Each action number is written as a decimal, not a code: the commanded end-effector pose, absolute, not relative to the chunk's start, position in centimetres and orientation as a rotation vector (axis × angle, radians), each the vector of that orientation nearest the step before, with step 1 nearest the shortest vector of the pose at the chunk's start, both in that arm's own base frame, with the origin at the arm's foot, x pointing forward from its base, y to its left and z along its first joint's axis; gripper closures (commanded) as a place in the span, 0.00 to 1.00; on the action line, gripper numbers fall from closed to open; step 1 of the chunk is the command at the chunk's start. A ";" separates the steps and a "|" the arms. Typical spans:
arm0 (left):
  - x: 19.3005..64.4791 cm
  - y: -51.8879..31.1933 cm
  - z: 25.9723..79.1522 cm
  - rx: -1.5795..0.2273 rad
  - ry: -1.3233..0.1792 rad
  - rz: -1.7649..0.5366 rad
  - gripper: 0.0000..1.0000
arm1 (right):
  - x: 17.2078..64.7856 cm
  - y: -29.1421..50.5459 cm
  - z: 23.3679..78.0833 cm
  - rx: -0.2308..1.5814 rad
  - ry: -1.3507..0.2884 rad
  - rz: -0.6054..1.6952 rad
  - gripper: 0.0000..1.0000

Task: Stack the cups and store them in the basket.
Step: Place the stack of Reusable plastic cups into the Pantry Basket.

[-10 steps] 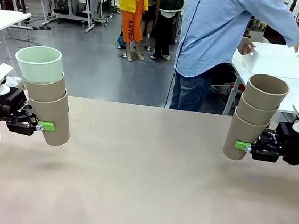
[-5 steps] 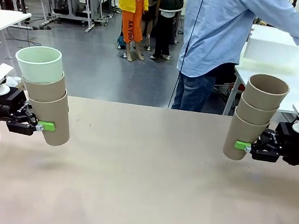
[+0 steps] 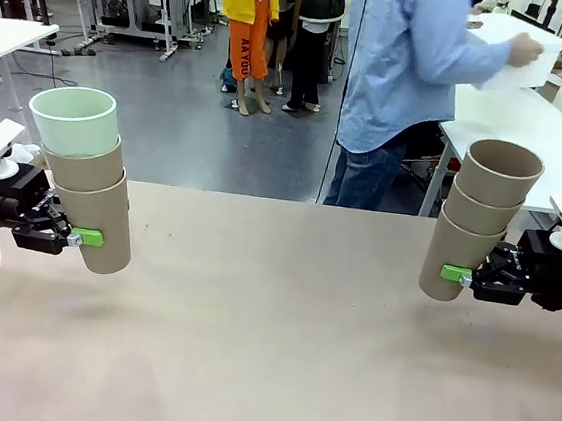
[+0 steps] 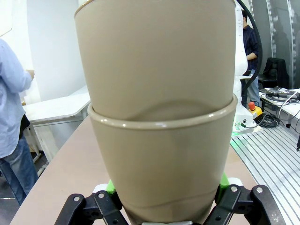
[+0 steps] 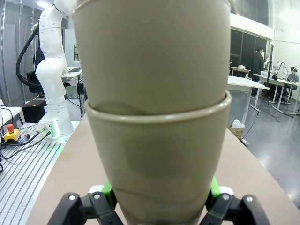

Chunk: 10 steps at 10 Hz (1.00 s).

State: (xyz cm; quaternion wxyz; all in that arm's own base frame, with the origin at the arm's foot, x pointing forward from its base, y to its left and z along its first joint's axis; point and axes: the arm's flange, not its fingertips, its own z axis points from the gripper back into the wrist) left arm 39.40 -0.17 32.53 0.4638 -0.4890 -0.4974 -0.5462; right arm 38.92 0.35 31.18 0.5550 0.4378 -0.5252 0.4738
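**While both claws hold cups, the basket is in the person's hands**

As seen from the front, the left claw (image 3: pixel 94 238) is closed on the lowest cup of the left stack (image 3: pixel 85 185), with a green pad pressed to the cup wall. This stack has two tan cups and the mint green cup (image 3: pixel 73 120) nested on top. It leans with its mouth toward the left and seems lifted a little above the tabletop (image 3: pixel 267 340). In the left wrist view, the green pads grip the bottom tan cup from both sides.

Behind the far edge of the tabletop stands a person (image 3: pixel 406 73) in a light blue shirt, turned toward the right.

The right claw (image 3: pixel 452 274) is closed in the same way on the lowest cup of the right stack (image 3: pixel 475 226), three tan cups that lean with the mouth toward the right. In the right wrist view, its pads hold the bottom cup on both sides.

The white basket (image 3: pixel 496 30) is at the far upper right, held up in the person's hands above a white table (image 3: pixel 531 126), well apart from both stacks.
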 end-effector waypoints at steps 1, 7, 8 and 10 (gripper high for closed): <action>39.3 -0.3 32.9 -1.202 -1.236 -1.353 0.15 | 39.0 0.4 31.4 1.023 -1.266 1.122 0.15; 39.3 -0.3 32.9 -1.202 -1.236 -1.353 0.15 | 39.0 0.4 31.4 1.023 -1.266 1.122 0.15; 39.3 -0.3 32.9 -1.202 -1.236 -1.353 0.15 | 39.0 0.4 31.4 1.023 -1.266 1.122 0.15; 39.3 -0.3 32.9 -1.202 -1.236 -1.353 0.15 | 39.0 0.4 31.4 1.023 -1.266 1.122 0.15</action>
